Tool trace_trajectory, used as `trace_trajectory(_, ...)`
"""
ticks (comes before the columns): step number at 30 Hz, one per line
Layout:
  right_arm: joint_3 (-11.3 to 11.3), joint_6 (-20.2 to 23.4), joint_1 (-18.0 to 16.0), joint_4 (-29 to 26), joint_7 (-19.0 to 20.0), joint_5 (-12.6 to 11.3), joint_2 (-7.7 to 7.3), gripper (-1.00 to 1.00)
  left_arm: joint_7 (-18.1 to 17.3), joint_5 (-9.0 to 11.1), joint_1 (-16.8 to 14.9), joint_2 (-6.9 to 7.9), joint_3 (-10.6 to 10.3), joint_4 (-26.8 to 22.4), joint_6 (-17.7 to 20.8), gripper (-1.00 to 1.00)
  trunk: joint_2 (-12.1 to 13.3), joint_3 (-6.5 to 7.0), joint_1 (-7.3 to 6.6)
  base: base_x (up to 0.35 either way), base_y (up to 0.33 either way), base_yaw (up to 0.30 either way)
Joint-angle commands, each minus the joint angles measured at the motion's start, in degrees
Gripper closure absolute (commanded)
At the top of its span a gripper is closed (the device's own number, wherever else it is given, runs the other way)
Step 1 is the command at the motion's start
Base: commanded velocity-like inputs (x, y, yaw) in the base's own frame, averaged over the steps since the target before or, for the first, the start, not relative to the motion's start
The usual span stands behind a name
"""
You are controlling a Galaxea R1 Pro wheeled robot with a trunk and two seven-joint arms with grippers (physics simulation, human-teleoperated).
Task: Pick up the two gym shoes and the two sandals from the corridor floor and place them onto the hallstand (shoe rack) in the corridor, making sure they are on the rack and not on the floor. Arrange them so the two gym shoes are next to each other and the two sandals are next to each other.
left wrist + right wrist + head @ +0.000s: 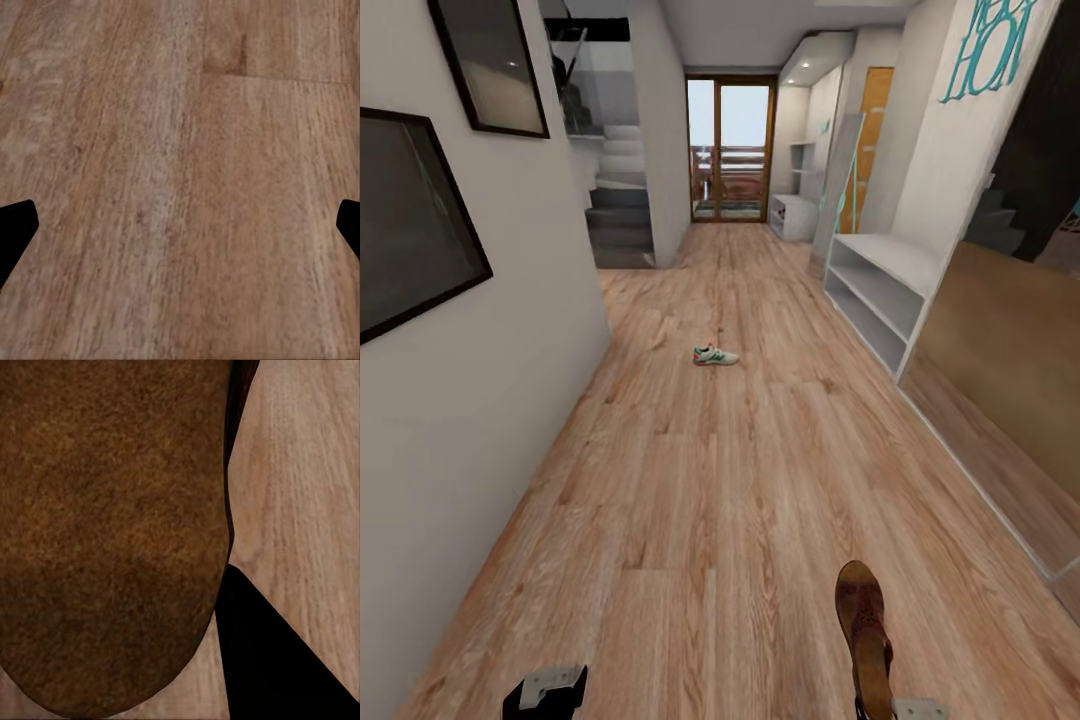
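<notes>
With the right gripper (225,607) clenched on a brown sandal (863,625) and the left gripper (180,232) released over the corridor floor (690,470), carry the sandal level toward the white shoe rack (880,285), steering clear of the gym shoe (715,355).

Even, bright, flat simulator lighting. Daylight comes through the glass door (731,148) at the corridor's far end, with mild glare there. Shadows are faint on the floor (690,480). The head view shows wide-angle stretching at the edges, walls leaning. Wrist views look soft, possibly upscaled; the close sandal (112,532) is a blurry brown texture.
</notes>
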Motion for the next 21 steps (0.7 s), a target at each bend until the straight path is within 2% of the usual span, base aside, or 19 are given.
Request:
trace_trajectory(1,-0.3,-0.1,0.0,0.1,-0.1,0.2,0.01,1.0,-0.5,-0.3,0.0,-0.03,0.5,0.0,-0.2,-1.0,0.0,-0.05,0.02,0.337,-0.012,0.0)
trace_trajectory(21,-0.3,-0.1,0.0,0.1,-0.1,0.2,0.04,1.0,-0.5,-0.3,0.0,-0.03,0.5,0.0,-0.2,-1.0,0.0,-0.05,0.02,0.337,-0.002,0.0)
